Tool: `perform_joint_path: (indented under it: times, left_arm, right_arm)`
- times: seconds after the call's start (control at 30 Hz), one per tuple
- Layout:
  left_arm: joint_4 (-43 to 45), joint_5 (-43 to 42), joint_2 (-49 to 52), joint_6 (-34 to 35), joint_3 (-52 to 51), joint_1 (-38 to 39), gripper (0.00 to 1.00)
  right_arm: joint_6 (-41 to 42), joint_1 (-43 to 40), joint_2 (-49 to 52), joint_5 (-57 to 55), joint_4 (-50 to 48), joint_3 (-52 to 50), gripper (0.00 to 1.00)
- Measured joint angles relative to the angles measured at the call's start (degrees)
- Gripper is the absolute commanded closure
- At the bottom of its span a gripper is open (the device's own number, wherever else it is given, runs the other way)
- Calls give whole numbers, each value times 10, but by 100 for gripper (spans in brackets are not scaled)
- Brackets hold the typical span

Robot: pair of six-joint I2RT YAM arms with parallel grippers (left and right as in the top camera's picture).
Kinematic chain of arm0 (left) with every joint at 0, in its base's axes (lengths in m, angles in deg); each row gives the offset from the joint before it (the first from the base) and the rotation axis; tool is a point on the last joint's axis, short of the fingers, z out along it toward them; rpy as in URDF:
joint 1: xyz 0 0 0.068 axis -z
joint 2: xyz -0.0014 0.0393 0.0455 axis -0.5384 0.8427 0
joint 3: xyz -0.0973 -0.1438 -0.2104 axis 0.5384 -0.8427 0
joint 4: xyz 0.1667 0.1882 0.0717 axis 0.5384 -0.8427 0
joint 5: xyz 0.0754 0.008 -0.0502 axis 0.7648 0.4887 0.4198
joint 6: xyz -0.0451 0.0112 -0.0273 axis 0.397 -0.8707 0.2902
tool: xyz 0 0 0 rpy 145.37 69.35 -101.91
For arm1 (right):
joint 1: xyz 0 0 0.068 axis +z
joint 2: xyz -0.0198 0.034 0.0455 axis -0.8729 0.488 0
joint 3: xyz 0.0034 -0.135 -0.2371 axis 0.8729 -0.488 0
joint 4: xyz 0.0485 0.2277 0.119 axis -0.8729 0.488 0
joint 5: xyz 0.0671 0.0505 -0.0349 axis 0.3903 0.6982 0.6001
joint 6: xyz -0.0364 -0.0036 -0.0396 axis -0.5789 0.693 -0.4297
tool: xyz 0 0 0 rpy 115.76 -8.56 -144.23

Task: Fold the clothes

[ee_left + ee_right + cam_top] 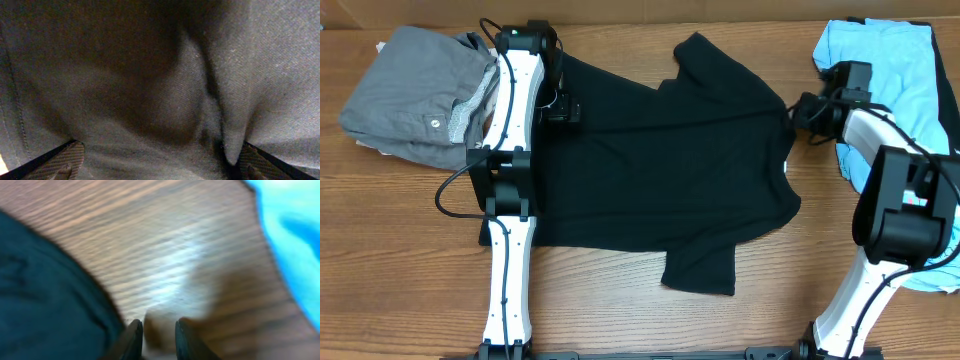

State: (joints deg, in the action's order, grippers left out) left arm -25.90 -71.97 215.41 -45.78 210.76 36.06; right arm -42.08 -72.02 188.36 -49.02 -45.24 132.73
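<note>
Black T-shirt spread on table; left hand gaping wide over it.

Of garments, three: one black T-shirt reaching from under the left pincer to just beside the right pincer, one light blue garment just outward of the right pincer, one grey buttoned garment bunched outward of the left pincer. Of arms, two, the left arm and the right arm, each with one pincer of two fingers, four fingers all told. Of tables, one, a wooden table beneath both pincers.
</note>
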Motion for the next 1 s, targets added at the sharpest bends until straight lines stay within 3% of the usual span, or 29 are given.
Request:
perform_joint_path:
  times: [0.1, 0.27, 0.47, 0.6, 0.83, 1.0]
  left_arm:
    - [0, 0, 0, 0, 0, 0, 0]
    - [-10, -1, 7, 0, 19, 0, 0]
    - [-24, -9, 52, -3, 138, -3, 0]
    - [16, -17, 52, -5, 177, -2, 0]
    - [103, -29, 50, -25, 181, 7, 0]
    - [190, -42, 50, -39, 181, 26, 1]
  right_arm:
    - [15, -9, -5, -2, 29, 3, 71]
    - [17, -12, -11, 16, 48, 5, 57]
    - [-15, -1, -17, 47, 69, 19, 44]
    - [-39, 35, -20, 51, 41, 64, 32]
    - [-60, 115, -33, 33, -59, 81, 30]
    - [-61, 129, -32, 28, -92, 81, 31]
